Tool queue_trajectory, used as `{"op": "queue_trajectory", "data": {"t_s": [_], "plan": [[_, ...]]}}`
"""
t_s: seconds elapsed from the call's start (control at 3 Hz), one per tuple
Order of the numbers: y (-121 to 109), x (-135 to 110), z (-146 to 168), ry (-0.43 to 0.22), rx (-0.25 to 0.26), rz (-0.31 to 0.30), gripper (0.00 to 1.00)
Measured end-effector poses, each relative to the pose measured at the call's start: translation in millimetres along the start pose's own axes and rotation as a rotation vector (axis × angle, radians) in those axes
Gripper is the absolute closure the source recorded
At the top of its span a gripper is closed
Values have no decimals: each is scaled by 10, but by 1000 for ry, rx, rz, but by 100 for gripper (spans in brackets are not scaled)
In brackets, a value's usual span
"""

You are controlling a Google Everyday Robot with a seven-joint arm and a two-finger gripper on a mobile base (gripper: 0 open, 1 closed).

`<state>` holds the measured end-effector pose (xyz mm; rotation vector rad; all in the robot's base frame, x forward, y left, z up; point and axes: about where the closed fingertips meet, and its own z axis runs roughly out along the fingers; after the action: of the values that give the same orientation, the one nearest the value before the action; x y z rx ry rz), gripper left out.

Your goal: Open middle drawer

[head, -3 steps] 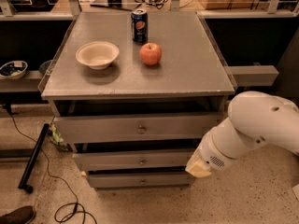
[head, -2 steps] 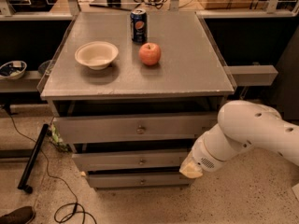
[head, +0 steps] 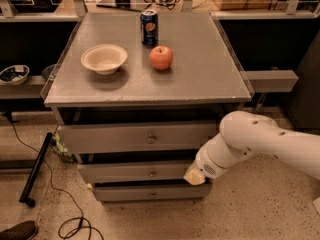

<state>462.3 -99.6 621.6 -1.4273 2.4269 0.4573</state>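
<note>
Black pole (head: 35, 169) and cable (head: 70, 219) on floor, far left. Grey drawer cabinet (head: 210, 74) at centre. On its top, left to right: cream bowl (head: 104, 59), blue Pepsi can (head: 149, 28) upright farther back, red apple (head: 161, 58) near can. Below, three drawers stacked: middle drawer (head: 125, 173) between top drawer (head: 110, 138) and bottom drawer (head: 125, 193), round knob (head: 153, 173) at its centre. My gripper (head: 196, 176) at middle drawer's right end, right of knob; spread or pressed together, cannot tell. My white arm (head: 260, 144) reaches in from right.

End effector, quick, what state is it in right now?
End effector: cannot be told; it is at the right end of the middle drawer front.
</note>
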Motion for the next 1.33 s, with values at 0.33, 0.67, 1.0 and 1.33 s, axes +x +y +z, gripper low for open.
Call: {"op": "queue_trajectory", "data": {"t_s": [0.33,0.67,1.0,1.33], "plan": [[-28,-20,81,-4,-2,13,100],[-279,-188,355,-18,21,37,100],[-279,-187,356,-18,21,38,100],[-341,-70,576,-38,1,76,100]]}}
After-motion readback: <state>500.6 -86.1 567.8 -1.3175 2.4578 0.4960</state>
